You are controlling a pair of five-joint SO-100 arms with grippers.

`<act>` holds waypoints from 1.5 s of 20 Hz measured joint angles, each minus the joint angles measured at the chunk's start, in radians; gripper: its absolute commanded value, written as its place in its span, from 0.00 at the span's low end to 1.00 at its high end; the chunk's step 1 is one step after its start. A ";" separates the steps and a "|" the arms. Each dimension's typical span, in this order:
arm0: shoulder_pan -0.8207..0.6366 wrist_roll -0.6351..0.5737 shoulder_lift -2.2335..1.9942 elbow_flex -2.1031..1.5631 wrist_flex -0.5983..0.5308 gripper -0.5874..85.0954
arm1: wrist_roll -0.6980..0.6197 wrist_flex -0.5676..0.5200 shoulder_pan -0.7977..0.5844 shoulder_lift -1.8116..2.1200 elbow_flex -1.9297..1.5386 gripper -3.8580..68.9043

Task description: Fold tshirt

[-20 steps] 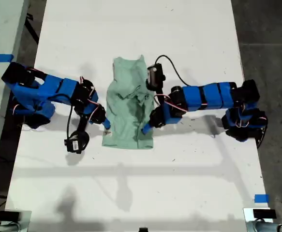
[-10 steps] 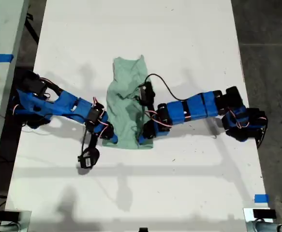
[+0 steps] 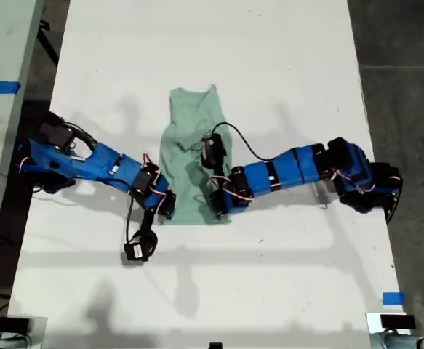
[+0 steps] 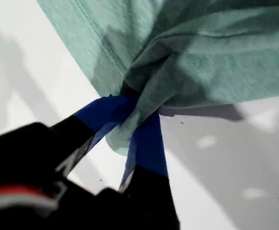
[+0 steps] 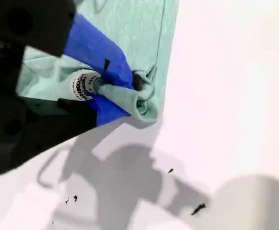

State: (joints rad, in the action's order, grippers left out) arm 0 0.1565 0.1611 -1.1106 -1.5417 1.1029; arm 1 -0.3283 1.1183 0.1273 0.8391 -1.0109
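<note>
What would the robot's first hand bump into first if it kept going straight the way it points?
My first hand is shut on a bunched corner of the tshirt, so more of that cloth comes first. Beyond it probably lies the white table, though depth is hard to judge.

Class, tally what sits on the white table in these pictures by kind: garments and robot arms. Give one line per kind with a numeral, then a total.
Garments: 1, the mint-green tshirt
Robot arms: 2, blue, ending in my first gripper and my second gripper, each pinching a corner of the shirt
Total: 3
</note>
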 measured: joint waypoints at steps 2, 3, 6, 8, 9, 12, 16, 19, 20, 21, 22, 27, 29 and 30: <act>0.021 0.000 0.021 0.080 0.046 0.01 | 0.000 0.018 0.020 0.018 -0.002 0.03; 0.038 0.000 0.051 0.158 0.083 0.01 | 0.000 0.049 0.041 0.035 -0.005 0.03; 0.109 0.000 0.163 0.485 0.213 0.01 | 0.012 0.143 0.144 0.163 -0.005 0.04; 0.153 0.000 0.141 0.565 0.209 0.01 | 0.017 0.170 0.198 0.247 -0.005 0.04; 0.161 0.000 0.141 0.577 0.209 0.01 | 0.014 0.172 0.199 0.264 -0.005 0.04; 0.164 0.000 0.123 0.580 0.227 0.01 | -0.043 0.173 0.150 0.268 -0.006 0.04; 0.098 -0.063 -0.064 0.537 0.241 0.01 | -0.190 0.178 0.002 0.316 -0.006 0.04; -0.055 -0.160 -0.175 0.500 0.305 0.01 | -0.288 0.192 -0.163 0.348 -0.006 0.04; -0.114 -0.192 -0.179 0.483 0.327 0.01 | -0.318 0.181 -0.219 0.348 -0.006 0.04; -0.163 -0.219 -0.179 0.460 0.336 0.01 | -0.342 0.169 -0.267 0.348 -0.006 0.03; -0.207 -0.244 -0.179 0.434 0.336 0.01 | -0.357 0.160 -0.302 0.348 -0.008 0.03; -0.285 -0.282 -0.178 0.405 0.336 0.03 | -0.390 0.107 -0.345 0.350 -0.038 0.07; -0.325 -0.305 -0.179 0.400 0.337 0.35 | -0.408 0.078 -0.376 0.348 -0.038 0.52; -0.364 -0.322 -0.179 0.393 0.351 0.39 | -0.414 0.064 -0.400 0.348 -0.038 0.73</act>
State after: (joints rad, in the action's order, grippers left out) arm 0 -0.2071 -0.1611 -1.2901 -1.1490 1.4542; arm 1 -0.7424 1.1827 -0.2730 1.1873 -1.0492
